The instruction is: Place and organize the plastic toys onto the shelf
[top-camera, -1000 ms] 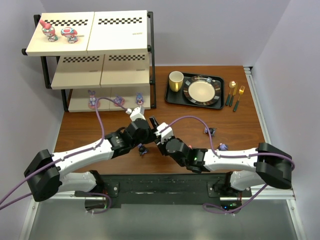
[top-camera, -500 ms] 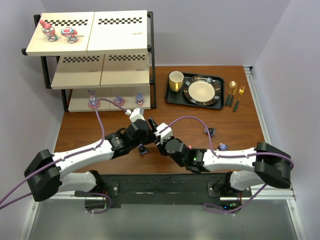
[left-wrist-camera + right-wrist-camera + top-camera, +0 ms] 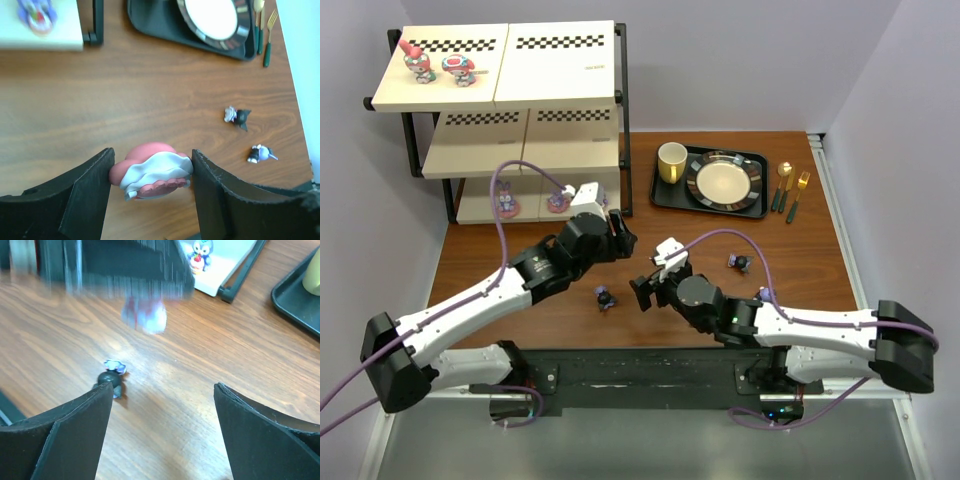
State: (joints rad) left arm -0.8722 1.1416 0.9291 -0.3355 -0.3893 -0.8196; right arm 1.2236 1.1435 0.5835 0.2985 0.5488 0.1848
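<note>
My left gripper (image 3: 616,228) is shut on a pink figurine with a white skirt (image 3: 152,171), held above the table near the shelf's (image 3: 495,110) bottom right corner. My right gripper (image 3: 642,288) is open and empty, just right of a dark navy figurine (image 3: 605,297) lying on the table; that figurine also shows in the right wrist view (image 3: 112,377). Two more dark figurines (image 3: 740,262) (image 3: 765,294) lie to the right. Two pink figurines (image 3: 418,62) (image 3: 458,68) stand on the top board. Purple bunnies (image 3: 506,203) (image 3: 557,200) stand on the bottom board.
A black tray (image 3: 665,193) with a plate (image 3: 724,182) and a yellow mug (image 3: 671,160) sits at the back right, gold cutlery (image 3: 792,190) beside it. The shelf's black post (image 3: 623,130) stands just behind my left gripper.
The two grippers were close together over the dark figurine. My left gripper has risen and moved back toward the shelf with the pink figurine. My right gripper has risen a little and opened.
</note>
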